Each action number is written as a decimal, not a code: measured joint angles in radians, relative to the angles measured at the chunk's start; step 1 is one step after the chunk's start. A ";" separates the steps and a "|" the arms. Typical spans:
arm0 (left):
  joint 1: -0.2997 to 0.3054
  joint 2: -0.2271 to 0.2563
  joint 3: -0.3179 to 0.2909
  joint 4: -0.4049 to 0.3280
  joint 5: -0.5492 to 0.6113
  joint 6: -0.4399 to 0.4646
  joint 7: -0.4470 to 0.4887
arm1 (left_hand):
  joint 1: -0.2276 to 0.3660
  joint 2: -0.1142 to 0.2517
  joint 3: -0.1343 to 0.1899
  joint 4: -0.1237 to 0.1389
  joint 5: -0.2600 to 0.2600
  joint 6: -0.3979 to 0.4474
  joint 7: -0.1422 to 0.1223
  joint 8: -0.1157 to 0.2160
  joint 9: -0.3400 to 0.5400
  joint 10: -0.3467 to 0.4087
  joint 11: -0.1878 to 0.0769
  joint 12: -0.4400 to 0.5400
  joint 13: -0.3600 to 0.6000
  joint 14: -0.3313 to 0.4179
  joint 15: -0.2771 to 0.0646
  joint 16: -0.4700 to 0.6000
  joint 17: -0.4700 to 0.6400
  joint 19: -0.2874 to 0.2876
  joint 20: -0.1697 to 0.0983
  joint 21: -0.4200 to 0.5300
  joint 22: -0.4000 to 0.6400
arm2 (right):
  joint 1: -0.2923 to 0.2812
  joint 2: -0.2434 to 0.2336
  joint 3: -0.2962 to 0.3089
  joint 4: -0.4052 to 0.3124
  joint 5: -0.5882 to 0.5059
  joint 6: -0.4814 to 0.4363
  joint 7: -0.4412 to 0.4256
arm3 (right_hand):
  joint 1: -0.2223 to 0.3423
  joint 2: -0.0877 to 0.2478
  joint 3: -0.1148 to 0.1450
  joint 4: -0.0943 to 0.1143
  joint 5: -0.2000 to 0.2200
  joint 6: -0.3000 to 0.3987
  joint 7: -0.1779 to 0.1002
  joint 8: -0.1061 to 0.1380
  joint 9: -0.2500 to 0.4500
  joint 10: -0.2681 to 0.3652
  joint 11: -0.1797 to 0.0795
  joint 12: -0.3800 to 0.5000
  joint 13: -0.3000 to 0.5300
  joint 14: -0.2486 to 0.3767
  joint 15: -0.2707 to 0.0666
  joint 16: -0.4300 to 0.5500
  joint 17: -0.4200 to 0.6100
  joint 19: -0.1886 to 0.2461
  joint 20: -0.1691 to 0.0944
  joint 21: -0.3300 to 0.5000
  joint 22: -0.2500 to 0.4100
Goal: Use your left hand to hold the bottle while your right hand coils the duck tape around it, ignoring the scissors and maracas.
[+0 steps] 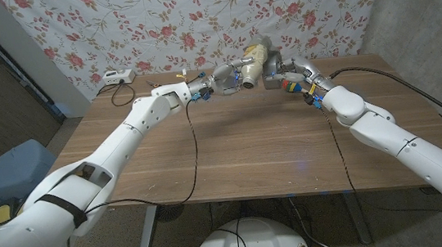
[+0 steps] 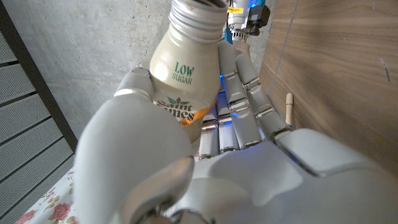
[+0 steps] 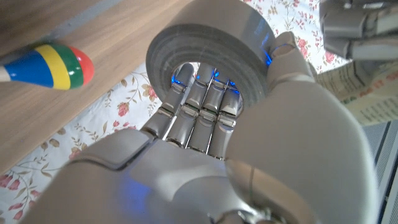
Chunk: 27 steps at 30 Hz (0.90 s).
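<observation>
Surface: wooden, carrying the work at its far edge; left robot hand grips the bottle, raised and tipped neck-first toward the robot's body, presumably to present it for wrapping; right robot hand holds the duck tape roll, fingers through its core, just beside the bottle; whether tape touches bottle cannot be told; a maraca lies near the right robot hand, apparently not obstructing.

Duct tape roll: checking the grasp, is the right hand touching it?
Touching. The right wrist view shows the right hand gripping the grey duct tape roll, fingers through its hole.
</observation>
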 measured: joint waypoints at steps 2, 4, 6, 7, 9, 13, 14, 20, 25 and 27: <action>0.002 -0.002 -0.001 0.000 -0.008 0.011 0.004 | 0.000 0.000 0.000 0.000 -0.004 0.000 0.000 0.000 0.002 0.000 0.000 0.000 0.000 0.000 0.000 0.005 0.000 0.000 0.000 0.003 0.000 | -0.003 0.004 0.005 0.000 -0.007 0.016 -0.015 | 0.000 0.000 0.000 0.000 0.000 0.002 -0.002 -0.001 0.000 0.000 0.000 0.000 0.000 0.000 0.000 -0.002 -0.001 0.000 0.000 0.000 0.000; 0.002 -0.005 -0.003 0.005 -0.021 0.029 0.008 | 0.000 0.000 0.000 0.000 -0.008 0.000 0.000 0.000 0.004 0.000 0.000 0.001 0.000 0.000 0.000 0.005 0.000 0.000 0.000 0.008 0.000 | -0.009 0.009 0.015 0.000 -0.015 0.034 -0.033 | 0.000 0.000 0.000 0.000 0.001 0.004 -0.004 -0.002 -0.001 0.000 0.000 0.000 0.000 0.000 0.000 -0.007 -0.001 0.000 0.000 0.004 0.000; 0.002 -0.007 -0.004 0.011 -0.028 0.038 0.009 | 0.000 0.000 0.000 0.000 -0.014 0.000 0.000 0.000 0.006 0.000 0.000 0.002 0.000 0.000 0.000 0.005 0.000 0.000 0.000 0.008 0.000 | -0.009 0.009 0.015 0.000 -0.018 0.043 -0.042 | 0.000 0.000 0.000 0.000 0.006 0.004 -0.004 -0.004 -0.003 0.000 0.000 0.000 0.003 0.000 0.000 -0.008 -0.001 0.000 0.000 0.004 0.000; 0.002 -0.010 -0.005 0.016 -0.031 0.044 0.009 | 0.000 0.000 0.000 0.000 -0.015 0.000 0.000 -0.001 0.005 0.000 0.000 0.007 0.000 0.000 0.000 0.007 0.000 0.000 0.000 0.008 0.000 | -0.015 0.013 0.024 -0.001 -0.022 0.055 -0.051 | 0.000 0.000 0.000 0.000 0.006 0.004 -0.004 -0.004 -0.003 0.000 0.000 0.000 0.007 0.000 0.000 -0.011 0.000 0.000 0.000 0.004 0.000; -0.001 -0.012 -0.005 0.022 -0.038 0.056 0.009 | 0.000 0.000 0.000 0.000 -0.027 0.008 -0.007 -0.012 0.001 0.000 0.000 0.010 0.001 0.000 0.000 0.012 0.001 0.000 0.000 0.015 0.000 | -0.020 0.015 0.032 -0.003 -0.025 0.068 -0.061 | 0.000 0.000 0.000 0.000 0.006 0.004 -0.003 -0.006 -0.003 0.000 0.000 0.000 0.015 0.000 0.000 -0.011 0.000 0.000 0.000 0.008 0.000; -0.009 -0.017 -0.004 0.038 -0.043 0.079 0.010 | 0.004 -0.004 0.000 0.000 -0.062 0.036 -0.010 -0.053 -0.020 0.000 -0.001 0.001 0.002 -0.003 -0.002 0.016 0.001 -0.016 0.016 0.028 0.003 | -0.028 0.018 0.045 -0.008 -0.029 0.087 -0.076 | 0.000 0.000 0.003 -0.003 0.006 0.004 -0.003 -0.010 -0.003 0.000 0.000 0.000 0.019 0.000 0.000 -0.015 -0.001 0.000 0.000 0.008 0.000; -0.011 -0.019 -0.003 0.043 -0.044 0.086 0.010 | 0.004 -0.004 0.000 0.000 -0.070 0.041 -0.015 -0.062 -0.025 0.000 -0.001 -0.005 0.011 -0.005 -0.003 0.016 0.001 -0.016 0.016 0.031 0.004 | -0.030 0.019 0.048 -0.010 -0.031 0.093 -0.081 | 0.000 0.000 0.003 -0.003 0.006 0.004 -0.003 -0.010 -0.003 0.001 0.000 0.000 0.016 0.000 0.000 -0.015 -0.001 0.000 0.000 0.008 0.000; -0.013 -0.022 -0.002 0.051 -0.044 0.099 0.017 | -0.025 0.025 0.001 0.000 -0.253 -0.069 -0.118 -0.201 -0.123 0.012 -0.068 -0.174 -0.096 -0.061 -0.049 -0.069 -0.096 -0.136 0.040 0.036 -0.002 | -0.039 0.021 0.062 -0.014 -0.031 0.108 -0.090 | 0.000 0.000 0.004 -0.004 0.006 0.004 -0.003 -0.009 -0.003 0.001 0.000 0.000 0.009 0.000 0.000 -0.022 -0.005 0.000 0.000 0.015 0.000; -0.009 -0.011 0.000 0.038 -0.024 0.090 0.024 | -0.085 0.137 0.061 0.081 -0.291 -0.566 -0.112 -0.224 -0.286 -0.277 -0.086 -0.433 -0.257 -0.455 0.036 -0.277 -0.350 -0.402 0.127 -0.080 -0.009 | -0.047 0.021 0.076 -0.016 -0.030 0.125 -0.096 | -0.010 0.010 0.004 -0.004 0.007 0.004 -0.003 -0.006 -0.003 0.001 0.000 0.000 0.010 0.001 0.000 -0.024 -0.005 0.000 0.000 0.015 0.000; -0.006 -0.005 0.002 0.028 -0.017 0.081 0.024 | -0.151 0.112 0.016 0.091 -0.285 -0.724 -0.116 -0.224 -0.350 -0.450 -0.044 -0.469 -0.301 -0.639 0.095 -0.294 -0.426 -0.501 0.146 -0.136 -0.009 | -0.049 0.022 0.078 -0.016 -0.027 0.130 -0.096 | -0.010 0.010 0.004 -0.004 0.009 0.004 -0.003 -0.005 -0.003 0.001 0.000 0.000 0.011 0.001 0.000 -0.024 -0.003 0.000 0.000 0.015 0.000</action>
